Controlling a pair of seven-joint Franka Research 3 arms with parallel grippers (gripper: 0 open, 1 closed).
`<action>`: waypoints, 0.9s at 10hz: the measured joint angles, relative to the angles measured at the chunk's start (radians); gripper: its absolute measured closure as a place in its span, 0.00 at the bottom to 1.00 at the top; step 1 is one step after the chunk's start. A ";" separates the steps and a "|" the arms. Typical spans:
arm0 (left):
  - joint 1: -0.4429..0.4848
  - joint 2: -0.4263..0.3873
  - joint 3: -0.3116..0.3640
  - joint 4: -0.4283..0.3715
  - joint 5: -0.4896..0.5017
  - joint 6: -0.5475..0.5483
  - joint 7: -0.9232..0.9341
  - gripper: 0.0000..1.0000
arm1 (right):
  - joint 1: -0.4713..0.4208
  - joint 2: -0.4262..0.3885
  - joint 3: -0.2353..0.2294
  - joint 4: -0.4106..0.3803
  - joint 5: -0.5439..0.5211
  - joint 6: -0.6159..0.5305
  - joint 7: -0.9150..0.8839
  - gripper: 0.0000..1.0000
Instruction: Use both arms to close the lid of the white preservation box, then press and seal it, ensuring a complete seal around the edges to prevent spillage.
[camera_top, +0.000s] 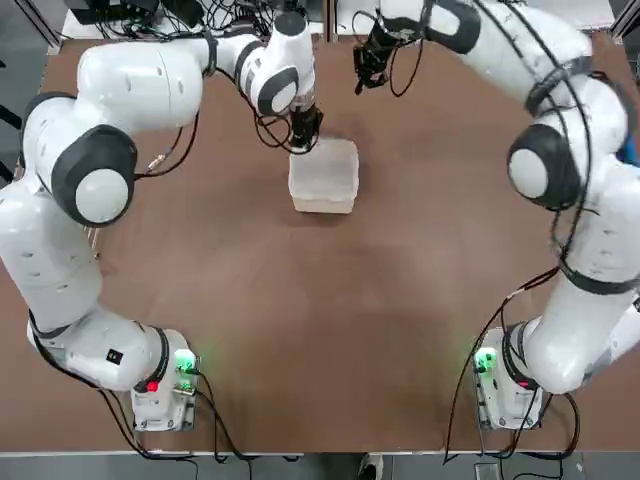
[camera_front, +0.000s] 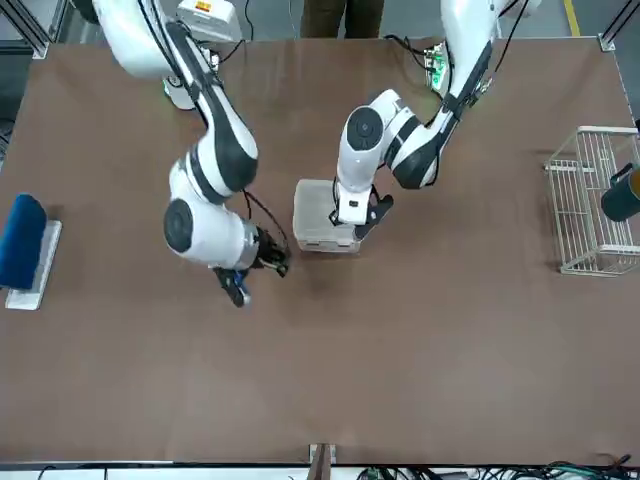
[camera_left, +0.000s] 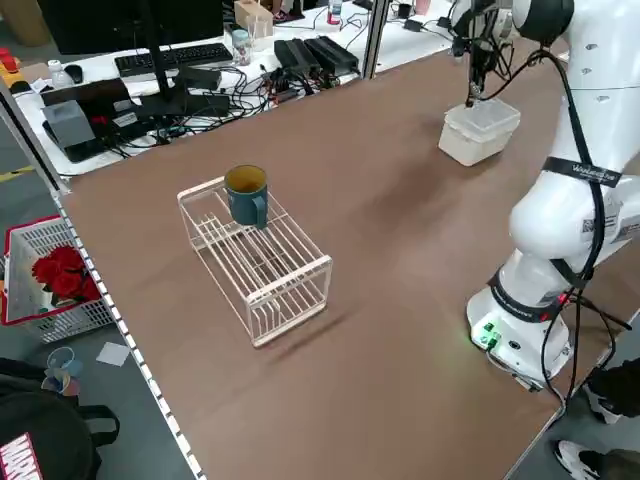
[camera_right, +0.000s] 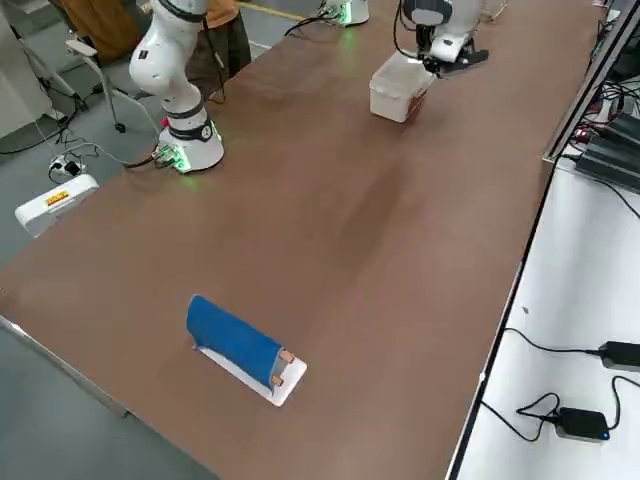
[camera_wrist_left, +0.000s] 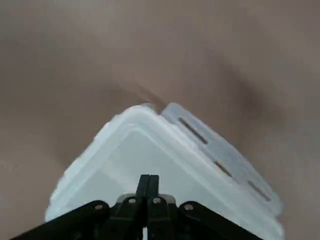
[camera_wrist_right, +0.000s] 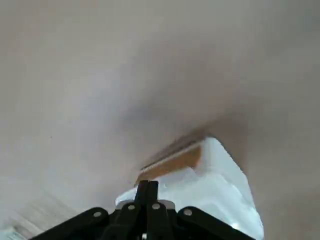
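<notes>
left gripper (camera_wrist_left: 148, 179), fingers pressed together, sits over the white box (camera_top: 324, 178) beyond mid-table; right gripper (camera_front: 236, 290), also closed, hangs apart. light, slick, flexible plastic probably skids, so brace its walls and press the rim.

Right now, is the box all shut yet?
The flat, translucent white plastic lid looks lowered over the small white plastic box. The left black gripper, fingers together, is over the lid; the right black gripper is off to one side, shut. A slotted side flap sticks out, so sealing seems left.
</notes>
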 joint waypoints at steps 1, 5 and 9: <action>0.008 -0.007 -0.002 -0.011 0.000 0.001 0.000 0.99 | 0.011 0.069 0.001 0.062 0.000 0.000 -0.103 0.99; 0.035 -0.039 -0.003 -0.031 0.000 -0.026 0.005 0.99 | 0.060 0.178 0.036 0.136 0.000 -0.023 -0.299 0.99; 0.032 -0.033 -0.005 -0.045 0.001 -0.023 0.005 0.99 | 0.097 0.192 0.039 0.142 0.000 -0.032 -0.302 0.99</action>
